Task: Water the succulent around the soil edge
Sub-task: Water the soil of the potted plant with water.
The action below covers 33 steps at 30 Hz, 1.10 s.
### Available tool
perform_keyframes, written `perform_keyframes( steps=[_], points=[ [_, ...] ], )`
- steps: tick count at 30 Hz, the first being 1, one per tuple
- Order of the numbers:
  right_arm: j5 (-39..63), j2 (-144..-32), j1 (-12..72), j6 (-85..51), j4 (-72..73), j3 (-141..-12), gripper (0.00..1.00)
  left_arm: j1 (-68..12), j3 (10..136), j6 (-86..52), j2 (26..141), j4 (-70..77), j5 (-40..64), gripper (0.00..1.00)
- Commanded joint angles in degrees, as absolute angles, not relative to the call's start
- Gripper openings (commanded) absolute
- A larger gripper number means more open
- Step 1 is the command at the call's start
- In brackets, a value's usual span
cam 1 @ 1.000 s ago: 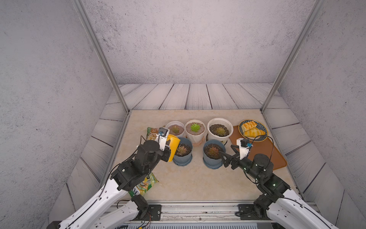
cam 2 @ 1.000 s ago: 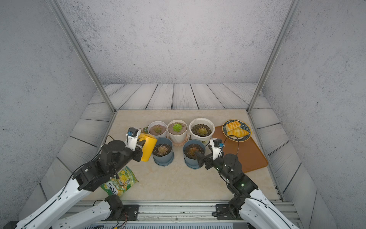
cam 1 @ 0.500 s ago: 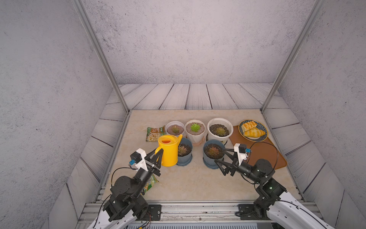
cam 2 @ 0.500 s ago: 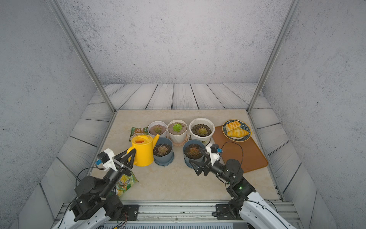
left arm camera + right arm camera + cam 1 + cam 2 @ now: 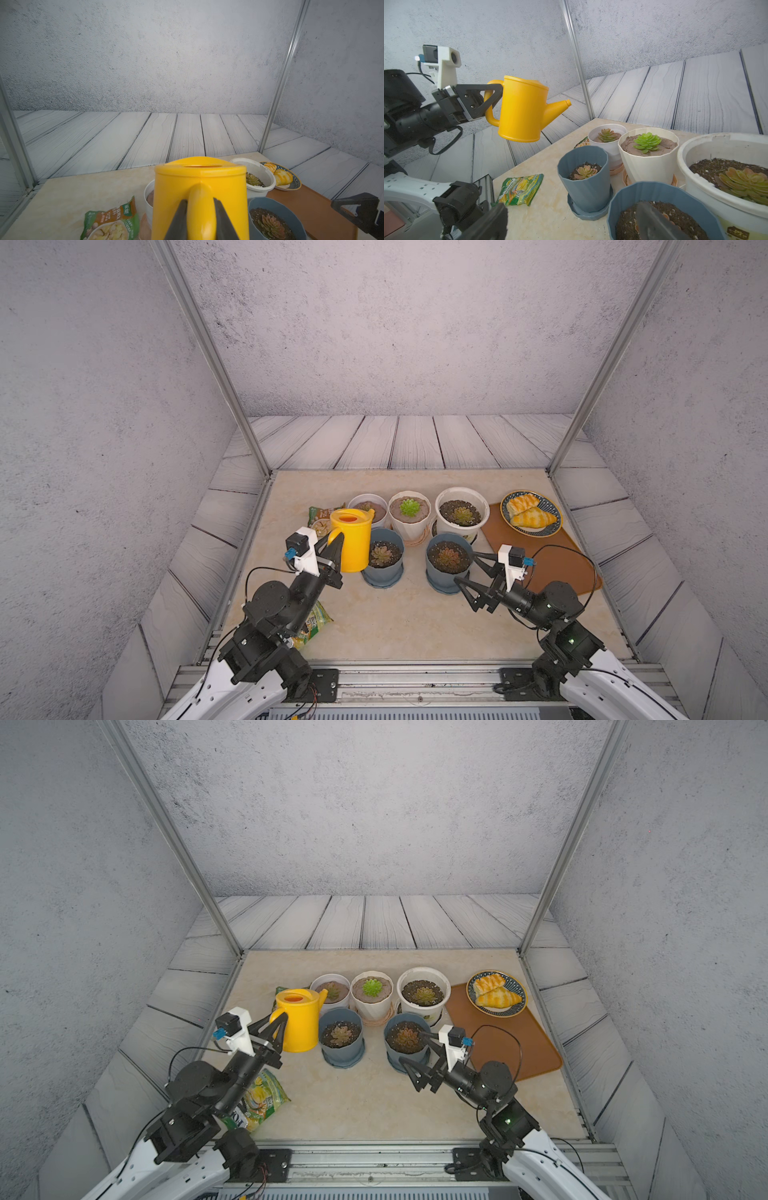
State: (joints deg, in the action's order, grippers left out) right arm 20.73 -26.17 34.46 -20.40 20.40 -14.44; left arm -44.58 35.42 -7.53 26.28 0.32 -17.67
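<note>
My left gripper (image 5: 334, 549) (image 5: 200, 204) is shut on the handle of a yellow watering can (image 5: 351, 539) (image 5: 521, 112). The can hangs upright above the table, its spout (image 5: 560, 105) pointing toward the pots. Just right of it stands a blue pot with a pinkish succulent (image 5: 380, 554) (image 5: 584, 171). A second blue pot (image 5: 446, 560) holds another succulent. My right gripper (image 5: 465, 568) (image 5: 411, 1046) stands open at that pot's near right side, one finger (image 5: 652, 220) over its soil. Three white pots (image 5: 409, 508) with succulents line the back.
A plate of pastries (image 5: 557, 516) rests on a brown mat (image 5: 552, 568) at the right. One snack packet (image 5: 320, 514) lies behind the can, another (image 5: 313, 624) under my left arm. Metal frame posts (image 5: 216, 364) rise at the table's back corners.
My left arm has risen slightly beside the pots, still gripping the can. The right gripper has pulled slightly back toward the front and stayed open.
</note>
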Motion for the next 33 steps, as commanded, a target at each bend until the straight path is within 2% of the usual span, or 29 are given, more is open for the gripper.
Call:
perform_keyframes(
  steps=[1,6,12,24,33],
  points=[
    [17.9,-25.6,34.6,-20.1,24.5,-12.1,1.00,-43.4,40.6,-3.2,30.2,-2.4,-18.3,0.00],
    [17.8,-26.2,34.6,-17.7,17.3,-15.1,1.00,-37.5,49.3,-3.6,40.5,-9.5,-12.4,0.00],
    [18.5,-29.0,34.6,-17.0,18.6,-14.9,1.00,-30.0,62.0,-2.3,55.7,-19.3,-0.3,0.00],
    [18.7,-31.2,34.6,-16.9,18.1,-15.7,1.00,-28.7,78.1,6.1,72.2,-28.4,-0.2,0.00],
    [18.5,-31.1,34.6,-17.1,18.1,-15.7,1.00,-28.6,83.3,8.5,79.2,-32.3,-0.1,0.00]
  ],
)
